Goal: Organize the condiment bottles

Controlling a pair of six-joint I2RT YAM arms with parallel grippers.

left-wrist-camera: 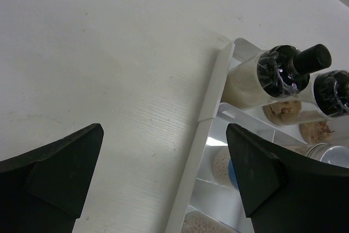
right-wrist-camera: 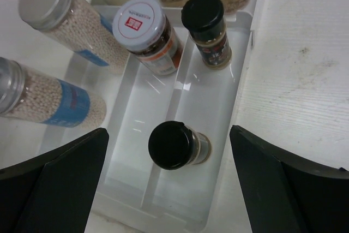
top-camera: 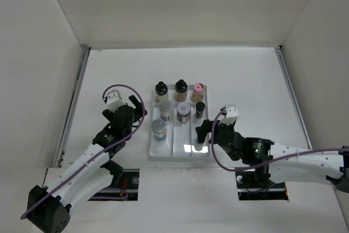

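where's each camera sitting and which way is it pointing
top: above and behind, looks down on the tray; left arm and right arm show
left wrist: on the left gripper, low, faces the tray's left wall; open fingers show
right wrist: on the right gripper, looks down on a black-capped bottle; open fingers show
shared: both wrist views see the tray

Setting: robot test cell, lab type.
Evidence: white bench (top-camera: 245, 80) boxed in by plain white panels (top-camera: 180, 9) along its back and both side edges. Two white robot arms, left arm (top-camera: 92, 155) and right arm (top-camera: 305, 159), bolted at the near bench edge. Purple cabling (top-camera: 126, 85) runs exposed along the arms. Test props mid-bench: white divided tray (top-camera: 180, 143) holding condiment bottles (top-camera: 181, 88).
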